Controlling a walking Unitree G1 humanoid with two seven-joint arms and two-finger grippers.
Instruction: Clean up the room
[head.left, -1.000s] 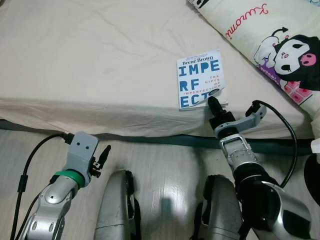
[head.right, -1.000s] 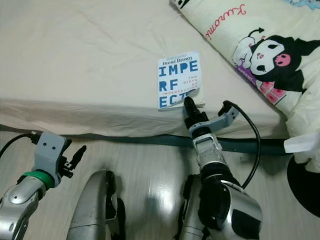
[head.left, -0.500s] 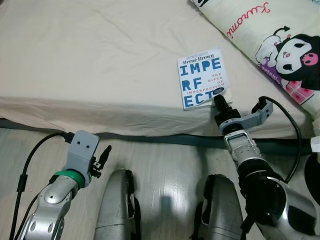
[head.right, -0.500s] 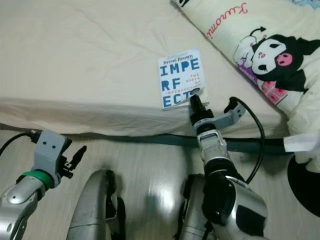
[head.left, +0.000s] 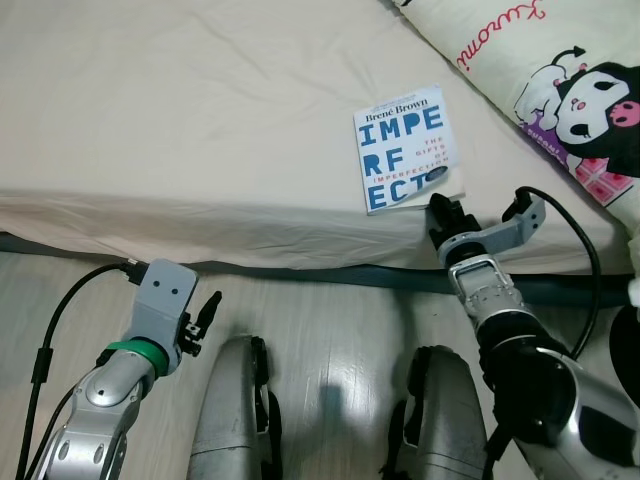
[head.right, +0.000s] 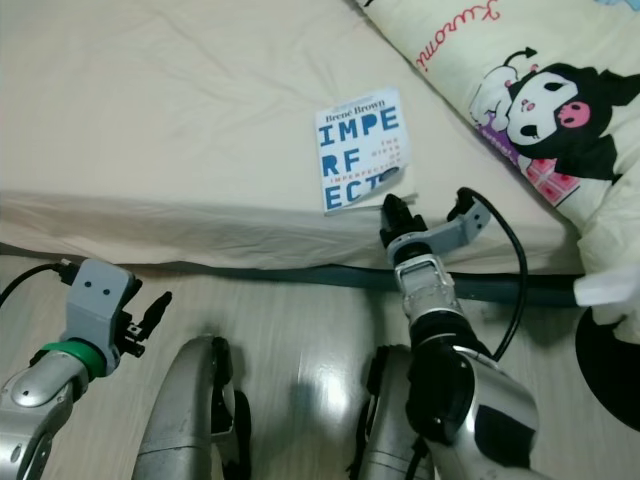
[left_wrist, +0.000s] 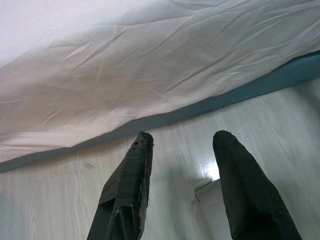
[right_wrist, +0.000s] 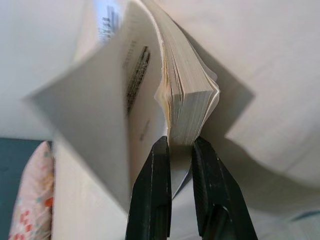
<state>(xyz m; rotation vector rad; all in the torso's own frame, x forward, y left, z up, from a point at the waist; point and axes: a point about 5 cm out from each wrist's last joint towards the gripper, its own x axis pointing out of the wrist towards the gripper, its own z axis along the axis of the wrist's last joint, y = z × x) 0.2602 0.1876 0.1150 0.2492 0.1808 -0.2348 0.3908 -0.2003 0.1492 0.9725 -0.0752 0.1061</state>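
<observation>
Near the bed's (head.left: 180, 110) front edge, we're watching the book (head.left: 404, 147) lying on the sheet beside the cartoon pillow (head.left: 560, 80). Our right gripper (right_wrist: 181, 150) is pinching its lower corner pages between nearly closed fingers. Our left gripper (left_wrist: 182, 145) is hanging spread apart over the wood floor (head.left: 330, 320).

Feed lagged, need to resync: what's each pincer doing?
Left pincer: open, empty, over the floor.
Right pincer: closed on the white-and-blue paperback book's corner.
</observation>
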